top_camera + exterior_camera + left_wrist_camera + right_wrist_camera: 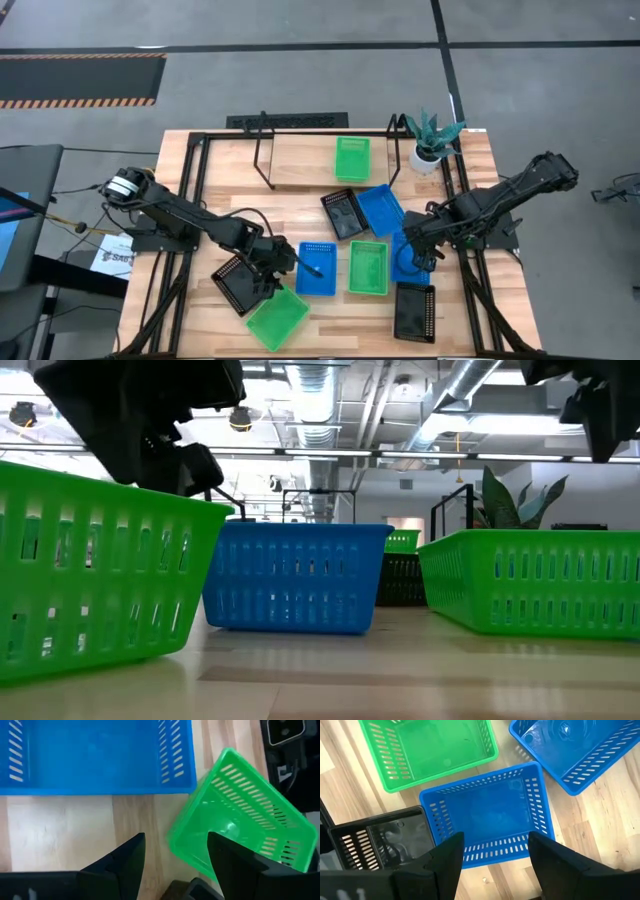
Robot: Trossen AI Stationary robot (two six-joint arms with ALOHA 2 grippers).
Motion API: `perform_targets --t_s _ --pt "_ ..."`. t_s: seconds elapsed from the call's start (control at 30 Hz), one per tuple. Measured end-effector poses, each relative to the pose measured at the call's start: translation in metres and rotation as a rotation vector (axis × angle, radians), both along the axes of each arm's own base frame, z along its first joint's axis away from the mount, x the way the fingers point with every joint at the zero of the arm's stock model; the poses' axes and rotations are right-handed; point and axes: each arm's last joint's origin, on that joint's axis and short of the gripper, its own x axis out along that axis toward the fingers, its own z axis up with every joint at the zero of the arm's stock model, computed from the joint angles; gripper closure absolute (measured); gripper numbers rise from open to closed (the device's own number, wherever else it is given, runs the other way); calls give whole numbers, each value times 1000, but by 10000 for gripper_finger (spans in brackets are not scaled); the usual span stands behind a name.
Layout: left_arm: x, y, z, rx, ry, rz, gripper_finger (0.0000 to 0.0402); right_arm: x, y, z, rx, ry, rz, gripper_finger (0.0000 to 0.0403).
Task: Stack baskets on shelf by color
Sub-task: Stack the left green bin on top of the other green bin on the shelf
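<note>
The shelf [300, 165] stands at the table's far side with one green basket [351, 158] on its board. The other baskets lie scattered on the table. My left gripper [175, 865] is open above the near-left green basket [245, 830], whose corner lies between the fingers. A blue basket [95, 755] lies just beyond it. In the low view this gripper [140, 420] hangs above the green rim. My right gripper [492, 865] is open over a blue basket [485, 815], its fingers both over one long wall.
A black basket [240, 283] lies left of my left gripper [272, 283]. Near my right gripper [418, 258] are a green basket [368, 267], a black one [415, 312], and blue [381, 208] and black [343, 212] baskets. A potted plant [432, 135] stands far right.
</note>
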Motion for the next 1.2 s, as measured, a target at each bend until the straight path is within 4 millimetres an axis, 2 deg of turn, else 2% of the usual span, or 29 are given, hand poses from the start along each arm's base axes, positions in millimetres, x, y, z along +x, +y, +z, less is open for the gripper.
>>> perform_targets --t_s 0.17,0.27,0.53,0.67,0.9,1.2 --pt "7 -8 -10 7 13 -79 200 -4 -2 0 -10 26 1 158" --pt "20 -15 -14 26 7 -126 200 -6 -1 1 -12 29 8 158" --pt "37 -22 -34 103 149 -215 211 -9 4 1 -16 33 36 158" --pt "44 -23 -34 113 152 -223 257 -10 4 1 -23 34 15 158" --pt "48 -17 -27 96 179 -200 388 -9 3 1 -46 24 -1 158" --pt "45 -9 -15 50 311 -197 401 -7 2 1 -65 -10 -15 158"
